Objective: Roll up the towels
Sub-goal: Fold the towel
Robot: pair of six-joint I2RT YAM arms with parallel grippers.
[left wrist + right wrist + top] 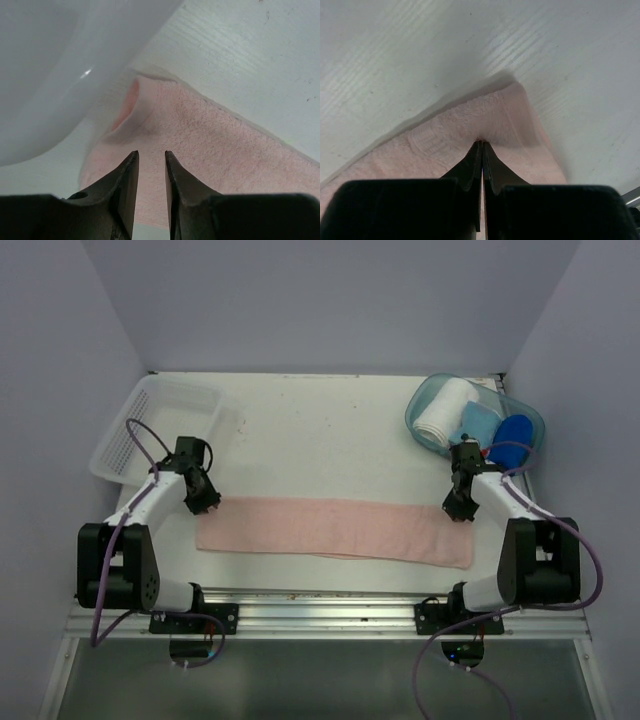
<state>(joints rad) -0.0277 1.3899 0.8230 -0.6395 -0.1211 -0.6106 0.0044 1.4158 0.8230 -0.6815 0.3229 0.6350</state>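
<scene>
Pale pink towel [335, 528]: soft terry, lying unrolled as one long flat strip across the 6 o'clock side of the white table [330, 430], its long edges running from 9 to 3 o'clock. Royal blue towel [516, 429]: a rounded bundle inside the clear bluish plastic tub [415, 420] at 2 o'clock, packed beside a rolled white towel [443, 412] and a light blue cloth [478, 422]. A white perforated plastic basket [130, 440], rectangular with rounded corners, stands at 10 o'clock. Left gripper [203, 503] sits over the strip's 9 o'clock end at its far corner; the wrist view shows its dark tapered jaws apart by a narrow gap with nothing between them, and the looped pile below puckered into a small raised fold [131, 107] at the hem. Right gripper [458, 512] sits on the 3 o'clock end's far corner; its jaws are pressed together, tips touching the cloth just inside the hemmed edge. Whether any fabric is caught between them cannot be told.
</scene>
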